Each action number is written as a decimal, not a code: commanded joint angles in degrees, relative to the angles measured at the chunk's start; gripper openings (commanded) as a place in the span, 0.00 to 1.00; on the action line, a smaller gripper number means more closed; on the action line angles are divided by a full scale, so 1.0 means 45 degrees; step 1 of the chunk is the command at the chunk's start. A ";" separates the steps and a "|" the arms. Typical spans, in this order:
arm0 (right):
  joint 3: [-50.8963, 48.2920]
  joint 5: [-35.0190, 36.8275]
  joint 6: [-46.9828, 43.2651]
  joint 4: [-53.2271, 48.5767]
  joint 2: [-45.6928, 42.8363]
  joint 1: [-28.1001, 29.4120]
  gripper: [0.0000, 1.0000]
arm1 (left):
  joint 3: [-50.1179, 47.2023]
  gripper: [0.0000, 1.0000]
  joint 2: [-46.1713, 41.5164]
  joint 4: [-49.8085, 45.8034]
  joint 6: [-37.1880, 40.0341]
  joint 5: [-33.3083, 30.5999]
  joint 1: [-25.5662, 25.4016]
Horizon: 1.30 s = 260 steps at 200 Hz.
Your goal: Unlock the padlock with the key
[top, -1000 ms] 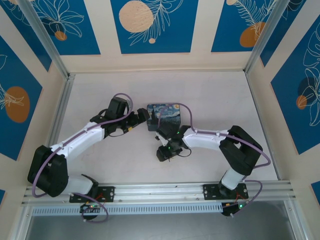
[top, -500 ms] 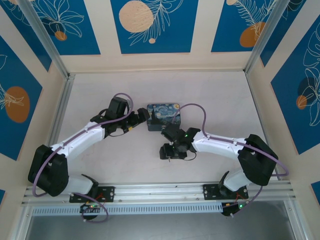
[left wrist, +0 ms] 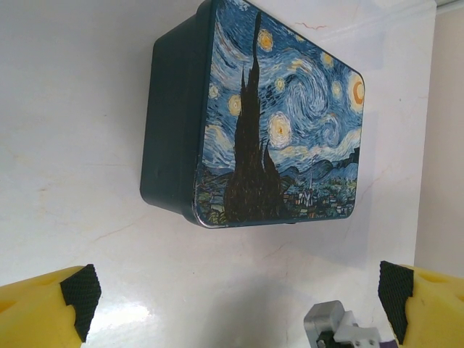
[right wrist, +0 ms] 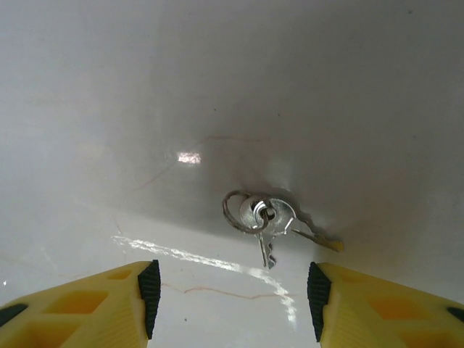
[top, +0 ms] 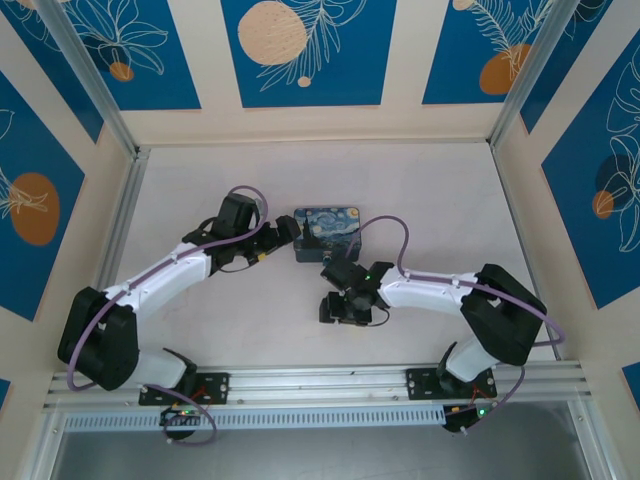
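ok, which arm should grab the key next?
Right. The right end effector is open and poised directly over the key, which lies flat. The left end effector is open too, but faces the tin.

Tin (top: 328, 232) on table (top: 430, 200) mid-field, left gripper (top: 289, 233) just beside tin's left side, right gripper (top: 334, 309) in front of tin, key (right wrist: 266, 217) flat on table just ahead of right fingertips, untouched

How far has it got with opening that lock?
Nothing looks done yet. The key lies ungrasped on the table. The right gripper hovers open over it, probably about to grasp; the left gripper is open near a painted tin. Picking up the key and unlocking remain.
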 commanded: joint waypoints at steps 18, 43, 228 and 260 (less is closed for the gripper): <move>-0.0127 -0.0302 0.0362 0.0535 0.0580 -0.0173 0.59 | 0.0283 1.00 -0.0180 -0.0009 0.0254 0.0176 -0.0108; -0.0094 -0.0367 0.0202 0.0658 0.0885 -0.0531 0.58 | 0.0207 1.00 -0.0266 0.0005 0.0250 0.0159 -0.0114; 0.3416 0.0201 -0.1376 -0.1264 0.3159 -0.1072 0.56 | -0.0282 1.00 -0.0720 0.0134 0.0288 0.0201 0.0008; 0.4004 0.1462 -0.0995 -0.2693 0.3950 -0.0492 0.52 | -0.0341 1.00 -0.0739 0.0156 0.0269 0.0224 0.0032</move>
